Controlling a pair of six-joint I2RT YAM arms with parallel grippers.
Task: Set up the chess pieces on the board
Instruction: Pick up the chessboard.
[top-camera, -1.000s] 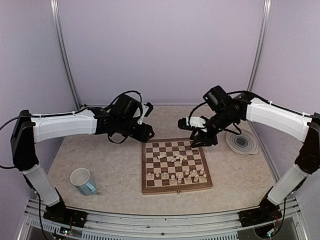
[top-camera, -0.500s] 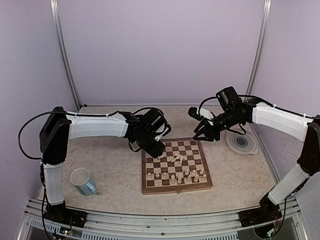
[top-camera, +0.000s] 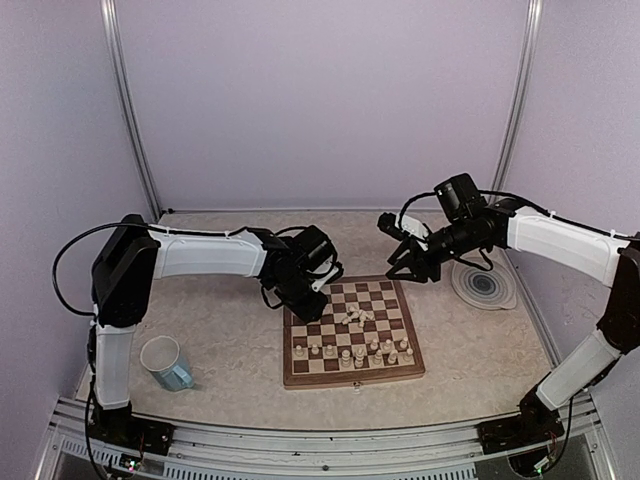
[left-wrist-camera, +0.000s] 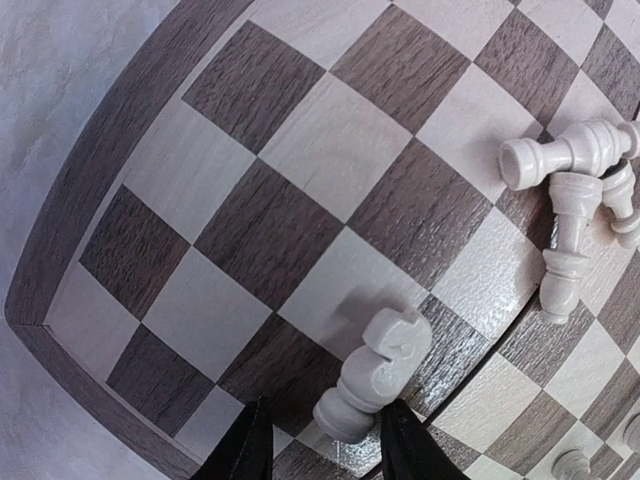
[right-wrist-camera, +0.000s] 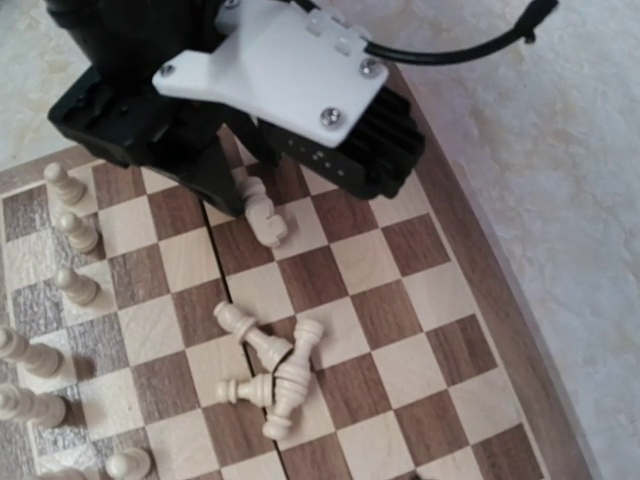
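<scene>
The board (top-camera: 292, 345) lies mid-table, its brown border (left-wrist-camera: 90, 180) near my left gripper. My left gripper (top-camera: 316, 308) hangs low over the board's far left part. Its jaws (left-wrist-camera: 325, 450) straddle the base of a cream knight (left-wrist-camera: 375, 375) lying tilted there. One finger touches the knight and the other stands a little apart from it. Three fallen pieces (right-wrist-camera: 275, 375) lie heaped near the centre seam. Several pieces stand in rows along the near edge (top-camera: 350, 352). My right gripper (top-camera: 403, 263) hovers off the far right corner, its fingers out of its own wrist view.
A pale blue mug (top-camera: 167, 362) stands near the front left. A round grey ringed plate (top-camera: 484, 284) lies right of the board. Purple walls and metal posts (top-camera: 130, 110) enclose the table.
My left arm swung right onto the board's far left part and came down over the knight, jaws narrowing. My right gripper shifted only slightly and stayed hovering off the far right corner.
</scene>
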